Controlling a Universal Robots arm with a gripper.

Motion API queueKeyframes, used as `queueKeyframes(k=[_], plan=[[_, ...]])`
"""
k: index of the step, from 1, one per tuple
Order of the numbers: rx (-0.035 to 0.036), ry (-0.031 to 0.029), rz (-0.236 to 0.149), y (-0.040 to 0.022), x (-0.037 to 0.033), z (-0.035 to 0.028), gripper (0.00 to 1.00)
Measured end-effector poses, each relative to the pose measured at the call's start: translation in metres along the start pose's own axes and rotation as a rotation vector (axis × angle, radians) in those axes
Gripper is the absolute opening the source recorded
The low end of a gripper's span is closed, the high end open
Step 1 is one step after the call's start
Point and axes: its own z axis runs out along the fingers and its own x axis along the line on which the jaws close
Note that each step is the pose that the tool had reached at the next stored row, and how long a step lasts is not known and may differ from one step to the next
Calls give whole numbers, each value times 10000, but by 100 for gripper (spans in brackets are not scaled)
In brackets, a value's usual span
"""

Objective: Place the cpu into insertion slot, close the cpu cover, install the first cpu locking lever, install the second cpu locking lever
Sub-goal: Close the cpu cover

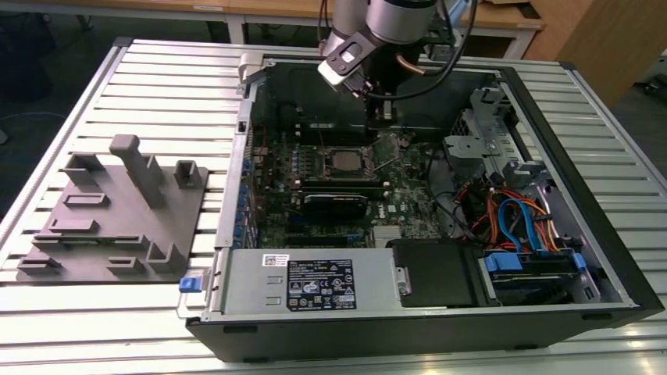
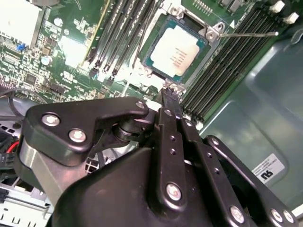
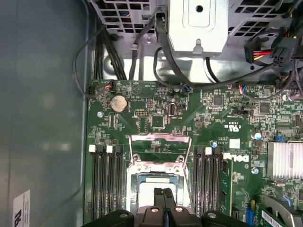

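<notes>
Inside the open computer case [image 1: 417, 332] on the table [image 1: 156, 86], the cpu [image 2: 177, 51] lay seated in the insertion slot [image 2: 200, 62], its silvery top bare. The cpu cover [image 3: 160, 137] appeared raised off the chip. In the exterior view the claw [image 1: 383, 117] hung at one o'clock from the slot, fingers pressed together on nothing, with its tips just beside the slot's rim.

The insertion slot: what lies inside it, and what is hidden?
The cpu lies inside the insertion slot, silvery top up. What is under the chip cannot be seen; in the first wrist view the fingers cover part of the slot.
</notes>
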Motion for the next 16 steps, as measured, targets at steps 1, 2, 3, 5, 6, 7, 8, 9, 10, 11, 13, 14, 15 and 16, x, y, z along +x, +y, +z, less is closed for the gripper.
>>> queueKeyframes(k=[1, 2, 3, 5, 6, 7, 8, 9, 10, 11, 13, 14, 15, 16], plan=[[0, -1, -5, 12, 0, 0, 10], [1, -1, -8, 32, -1, 0, 10], [1, -1, -12, 61, -2, -1, 10], [0, 0, -17, 122, -2, -1, 10], [1, -1, -18, 152, -3, -2, 10], [1, -2, -19, 182, -3, -2, 10], [1, -3, -20, 205, -3, -3, 10], [1, -2, -20, 210, -3, -3, 10], [1, -2, -19, 210, -3, -2, 10], [0, -1, -19, 210, -3, -2, 10], [1, -1, -18, 210, -3, -2, 10], [1, 0, -20, 216, -3, -2, 10], [0, 1, -20, 244, -4, -2, 10], [1, 0, -18, 275, -4, -2, 10]])
